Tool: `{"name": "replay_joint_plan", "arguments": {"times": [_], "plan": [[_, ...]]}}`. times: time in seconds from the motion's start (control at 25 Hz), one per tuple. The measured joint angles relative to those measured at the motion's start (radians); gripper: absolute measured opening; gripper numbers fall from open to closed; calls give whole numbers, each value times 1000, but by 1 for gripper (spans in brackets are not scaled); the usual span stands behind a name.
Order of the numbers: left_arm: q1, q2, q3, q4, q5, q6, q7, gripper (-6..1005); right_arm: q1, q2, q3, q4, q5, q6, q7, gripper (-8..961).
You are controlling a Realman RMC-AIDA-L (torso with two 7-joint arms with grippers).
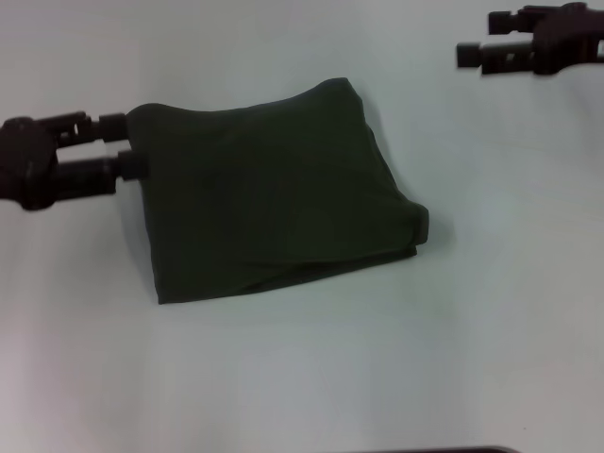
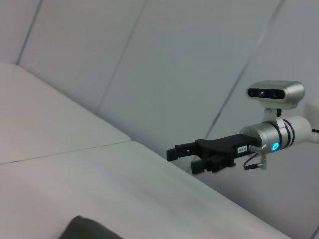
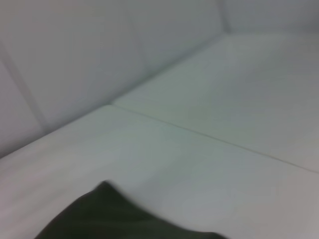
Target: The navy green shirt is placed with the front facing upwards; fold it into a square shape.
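Observation:
The navy green shirt lies folded into a rough, slightly tilted square in the middle of the white table, plain side up, with no lettering showing. My left gripper sits at the shirt's left edge, open, one finger by the upper left corner and the other just below it. My right gripper hovers at the far right, well away from the cloth, fingers apart and empty; in the left wrist view the right gripper shows across the table. Small dark corners of the shirt appear in both wrist views.
Bare white table surrounds the shirt on every side. Pale wall panels rise behind the table's far edge. A dark strip shows at the front edge in the head view.

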Motion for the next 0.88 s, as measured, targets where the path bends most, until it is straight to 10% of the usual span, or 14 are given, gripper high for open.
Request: {"name": "replay_joint_plan", "arguments": {"times": [0.16, 0.56, 0.88], "plan": [[29, -11, -5, 5, -3, 49, 63, 763, -113, 87, -35, -140, 123, -68, -201, 925], [161, -78, -7, 80, -6, 70, 394, 757, -263, 79, -86, 51, 324, -279, -482, 924], [212, -75, -34, 196, 3, 68, 467, 755, -273, 76, -93, 203, 256, -340, -559, 924]]}}
